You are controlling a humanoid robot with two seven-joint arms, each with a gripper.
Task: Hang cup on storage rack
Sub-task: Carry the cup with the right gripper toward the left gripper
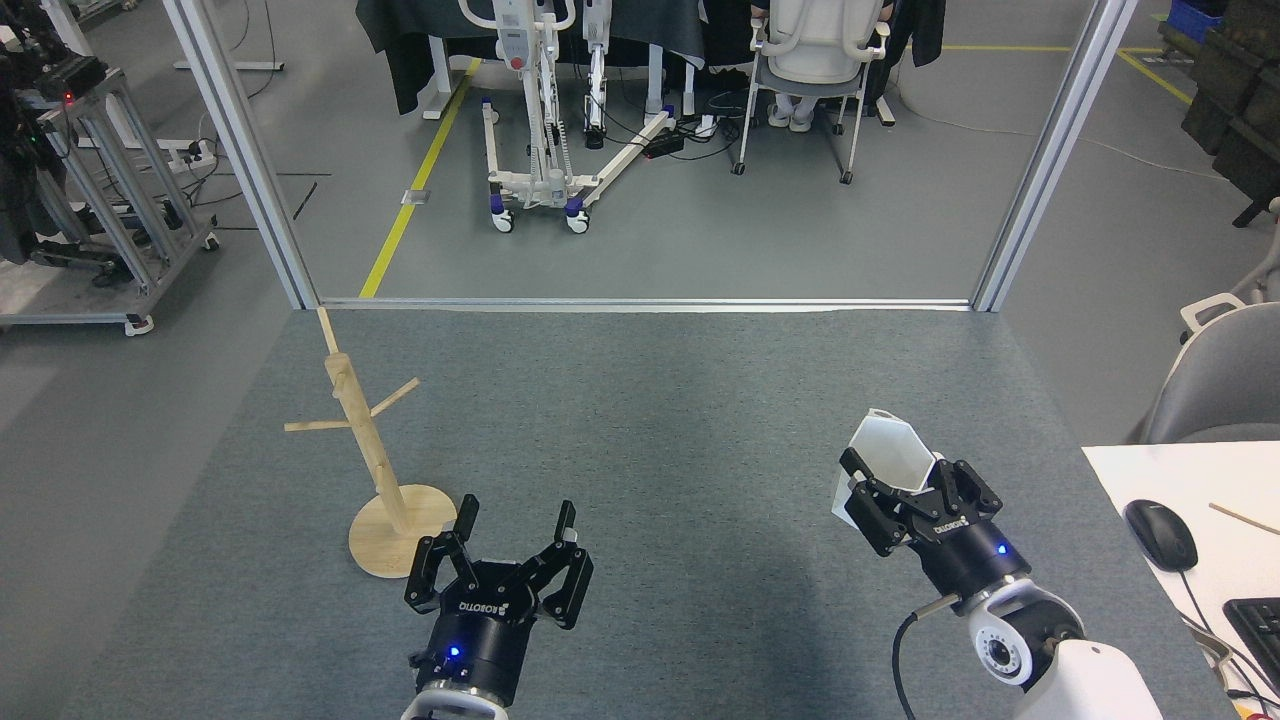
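Cup (886, 462): white, faceted, tilted, held above the grey carpet at the right, well apart from the rack.
Handling: likely light, rigid and breakable; the matte sides should give fair friction. The handle is not visible, so the loop must be kept free for the peg.
Right gripper (905, 490): fingers clamped on the cup's rim.
Left gripper (512, 525): fingers spread, empty, just beside the rack's base.
Rack (372, 450): wooden mug tree, upright at the left, pegs bare.
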